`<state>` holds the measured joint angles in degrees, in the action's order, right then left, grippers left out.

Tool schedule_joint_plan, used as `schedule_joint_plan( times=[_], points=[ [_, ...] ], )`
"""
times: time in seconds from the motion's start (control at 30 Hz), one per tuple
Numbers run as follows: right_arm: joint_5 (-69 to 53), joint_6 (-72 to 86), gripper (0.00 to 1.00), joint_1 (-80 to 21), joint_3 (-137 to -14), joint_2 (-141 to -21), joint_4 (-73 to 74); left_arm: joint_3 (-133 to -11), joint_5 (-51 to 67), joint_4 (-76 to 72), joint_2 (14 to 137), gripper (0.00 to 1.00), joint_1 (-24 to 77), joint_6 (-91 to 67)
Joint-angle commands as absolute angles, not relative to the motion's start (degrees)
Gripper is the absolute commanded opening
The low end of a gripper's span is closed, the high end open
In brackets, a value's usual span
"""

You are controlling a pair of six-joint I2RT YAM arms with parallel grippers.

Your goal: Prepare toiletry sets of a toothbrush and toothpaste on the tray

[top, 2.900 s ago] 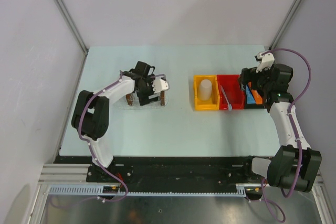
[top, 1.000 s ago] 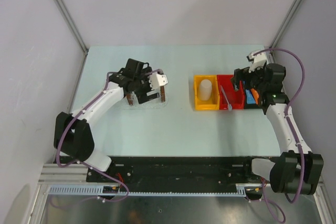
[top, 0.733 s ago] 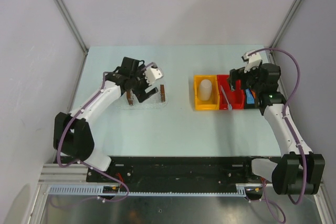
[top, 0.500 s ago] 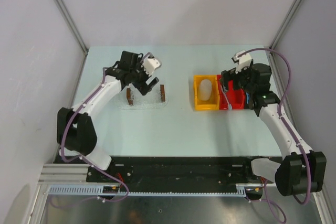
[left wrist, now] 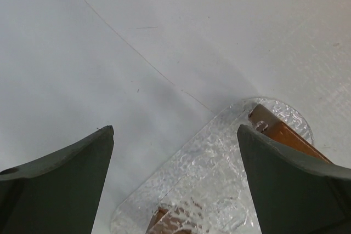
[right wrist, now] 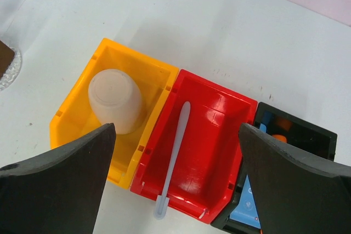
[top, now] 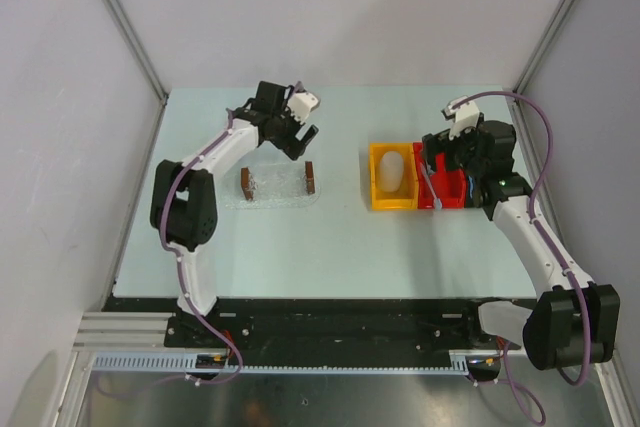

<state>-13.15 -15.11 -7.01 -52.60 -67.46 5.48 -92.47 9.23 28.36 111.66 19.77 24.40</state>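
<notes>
Your left jaws stand wide open and empty above the desk (left wrist: pixel 164 36). The tray (left wrist: pixel 214 173) lies beneath the gap, nearer the finger on the right of that wrist view. Your right jaws are spread just as wide, holding nothing. Below and midway between them, the toothbrush (right wrist: pixel 176 152) lies in the red bin (right wrist: pixel 219 113). The orange and blue toothpaste (right wrist: pixel 247 200) sits in the black bin (right wrist: pixel 307 130) at the right-side finger.

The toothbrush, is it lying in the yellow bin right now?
No, the toothbrush lies in the red bin, while the yellow bin holds a beige cup.
</notes>
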Motion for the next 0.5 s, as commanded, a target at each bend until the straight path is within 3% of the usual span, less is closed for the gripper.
schedule_joint_plan(
  times=[0.0, 0.47],
  points=[
    [-13.62, -15.47, 1.00, -6.42, -52.82, -67.32, 4.04, -95.80, 9.31, 27.51, 113.29, 0.98, 20.83, 22.76],
    [-14.68, -15.82, 1.00, -7.91, -52.82, -70.22, 4.83, -94.40, 10.19, 26.81, 114.43, 0.98, 21.71, 23.82]
  ],
)
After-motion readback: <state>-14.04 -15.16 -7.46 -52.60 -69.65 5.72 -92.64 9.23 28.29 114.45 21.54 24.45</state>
